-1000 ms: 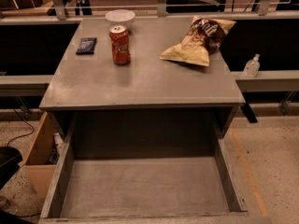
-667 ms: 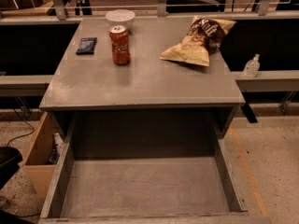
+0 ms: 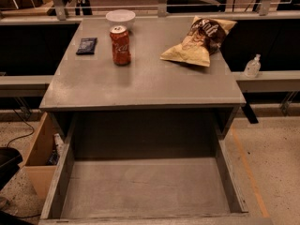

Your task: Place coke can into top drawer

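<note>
On the grey bench (image 3: pixel 140 83) the coke can (image 3: pixel 120 45) is seen upright by the white bowl (image 3: pixel 120 18), the top drawer (image 3: pixel 145 186) pulled open below; the hand is out of view, its state cannot be told, so grasping and placing are judged still undone.

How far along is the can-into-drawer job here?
Done: the drawer is open. In hand: nothing; the gripper is out of view. Left: everything else, since the can stands upright on the cabinet top by the bowl, ungrasped, and has to be picked up and set in the drawer.
</note>
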`<action>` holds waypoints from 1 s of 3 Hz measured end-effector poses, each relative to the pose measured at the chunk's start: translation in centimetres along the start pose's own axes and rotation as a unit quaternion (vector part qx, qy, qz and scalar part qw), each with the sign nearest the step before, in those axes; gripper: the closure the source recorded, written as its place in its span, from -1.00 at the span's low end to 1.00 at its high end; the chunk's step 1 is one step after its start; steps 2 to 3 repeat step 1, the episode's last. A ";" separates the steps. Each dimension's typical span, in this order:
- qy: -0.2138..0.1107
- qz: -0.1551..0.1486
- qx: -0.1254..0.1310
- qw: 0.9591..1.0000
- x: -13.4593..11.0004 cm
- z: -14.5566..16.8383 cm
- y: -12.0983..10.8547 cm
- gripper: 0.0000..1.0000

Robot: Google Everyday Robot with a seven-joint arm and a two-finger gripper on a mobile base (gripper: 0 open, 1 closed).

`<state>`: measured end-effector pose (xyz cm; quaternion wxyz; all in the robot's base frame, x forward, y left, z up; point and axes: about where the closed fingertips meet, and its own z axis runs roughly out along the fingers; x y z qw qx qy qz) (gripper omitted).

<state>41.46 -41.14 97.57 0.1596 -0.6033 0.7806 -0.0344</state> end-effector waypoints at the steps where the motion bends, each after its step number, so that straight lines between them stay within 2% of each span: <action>1: 0.000 0.000 0.000 1.000 0.8 -0.2 -0.1 -1.00; 3: 0.000 0.000 0.000 1.000 0.8 -0.2 -0.1 -1.00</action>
